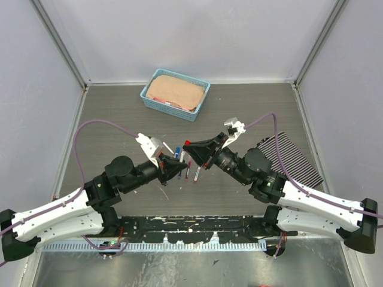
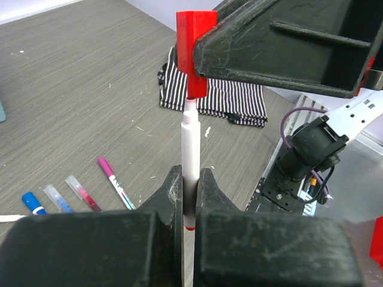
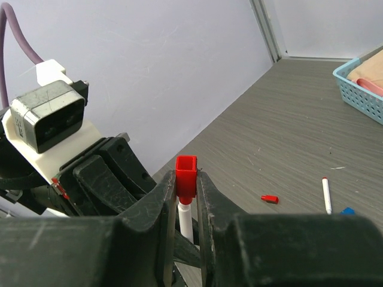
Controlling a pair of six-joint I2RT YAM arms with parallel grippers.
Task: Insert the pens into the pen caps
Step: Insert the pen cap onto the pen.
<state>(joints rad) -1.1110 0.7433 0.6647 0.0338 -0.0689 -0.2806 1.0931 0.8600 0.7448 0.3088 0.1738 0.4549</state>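
The left tool (image 2: 190,190) is closed narrow on a white pen (image 2: 190,140), gripping it low on the barrel near its red tail end, so most of the pen stands free above the pads; the right tool (image 3: 187,200) is clamped on the red cap (image 3: 186,173), held directly over the pen. In the left wrist view the pen's tip sits right at the cap's lower end, perhaps just inside; I cannot tell how deep. Both hang above the counter (image 2: 84,89), where four other pens (image 2: 81,192) lie side by side, a striped cloth (image 2: 230,98) beyond them. The risk, as I judge it, lies in the push: the cap looks slightly off the pen's line, and with so low a grip the barrel may lever sideways or slide down through the pads rather than seat; a hard shove could also twist the cap in its grip.
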